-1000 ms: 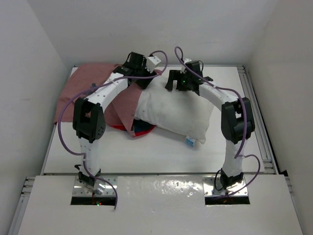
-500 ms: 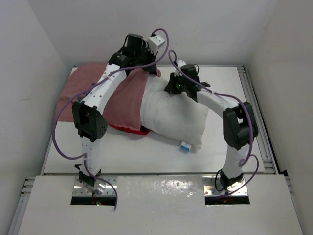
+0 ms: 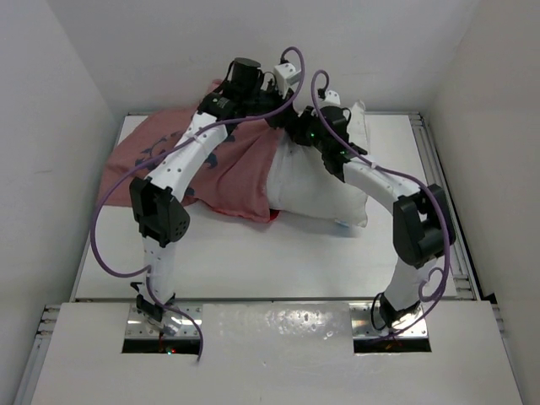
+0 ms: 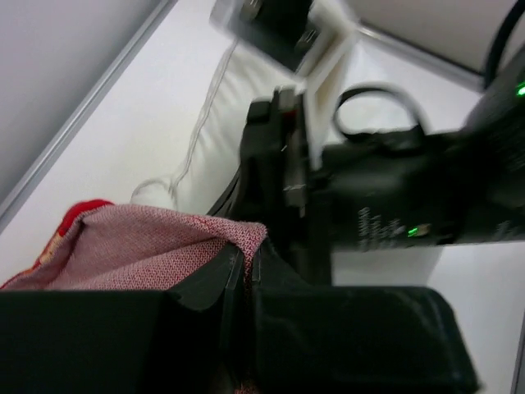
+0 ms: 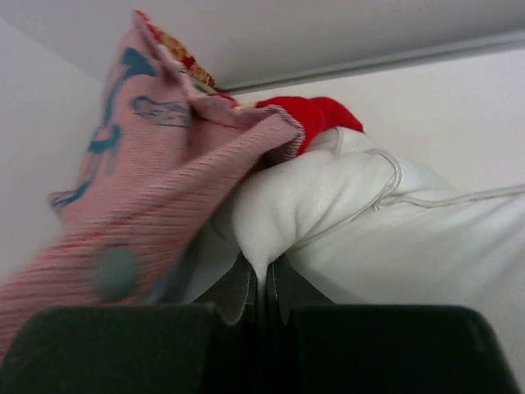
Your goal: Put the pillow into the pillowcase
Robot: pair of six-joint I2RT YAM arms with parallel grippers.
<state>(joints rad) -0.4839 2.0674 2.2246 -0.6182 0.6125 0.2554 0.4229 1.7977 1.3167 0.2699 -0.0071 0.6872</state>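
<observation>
While both hands are up at the far side of the counter, close together, the job looks maybe a third done, imo. Left hand is clamped on the pillowcase hem, pink weave pinched btw. its tips and held up off the counter. Right hand is nipped tight on a fold at the pillow corner, white cloth drawn down btw. its tips. Pillow lies across the mid/right of the counter, far corner raised w/ that hand. Pillowcase is spread to the left, pink side up w/ blue print, its mouth edge lapping over the pillow's left end. Red shows under that end, so the pillow prob. sits just inside the mouth, one layer above & one below, though I can't say for sure. Done so far: mouth opened, both things gripped, first bit of pillow at or in the opening. Left to do: nearly everything else. Most of the pillow is bare white, outside the pillowcase. It has to go in to the closed end, corners seated, hem drawn over the last edge, then both hands let go.
</observation>
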